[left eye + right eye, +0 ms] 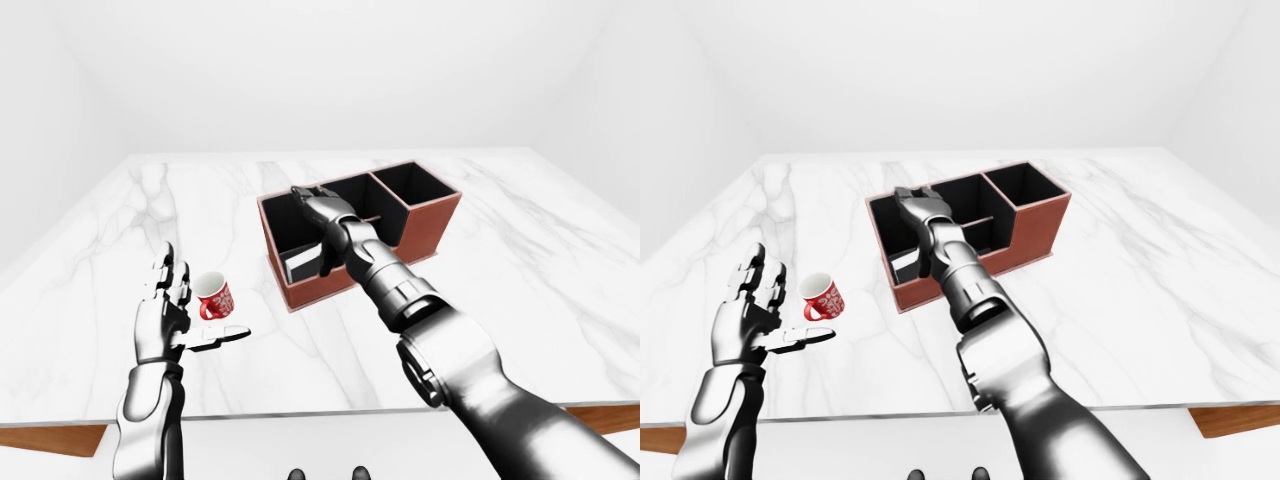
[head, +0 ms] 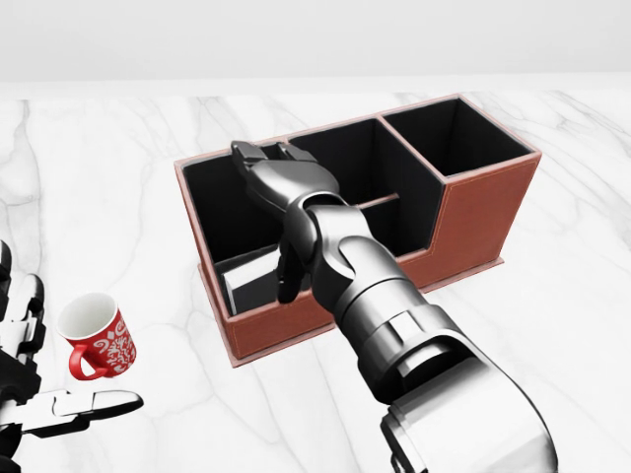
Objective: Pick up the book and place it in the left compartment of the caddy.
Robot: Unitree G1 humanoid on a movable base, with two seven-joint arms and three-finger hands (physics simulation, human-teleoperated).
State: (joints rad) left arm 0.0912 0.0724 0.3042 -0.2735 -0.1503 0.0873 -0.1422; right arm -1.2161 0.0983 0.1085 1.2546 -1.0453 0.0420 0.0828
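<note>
Across the white marble tabletop (image 1: 520,290) the biggest hazard is the brown caddy (image 2: 473,212) itself: it sits unanchored, and the right arm reaches over its near wall, so a sideways pull on withdrawal could drag or tip it. Its left compartment, at the left of the head view, already holds the book (image 2: 246,281), a pale shape leaning low against the near wall beside the forearm. The book looks tilted rather than flat, so a brush from the wrist could lift it back out or jam it.

Whether the right robot hand (image 2: 271,163) is closed on anything cannot be told; its fingers curl over the far rim of that compartment, and if they hook the rim, the caddy would move with the arm.

At the left, the left robot hand (image 1: 165,310) is spread open and grips nothing. It stands just beside the red patterned mug (image 2: 99,340), which a careless sweep could knock over.
</note>
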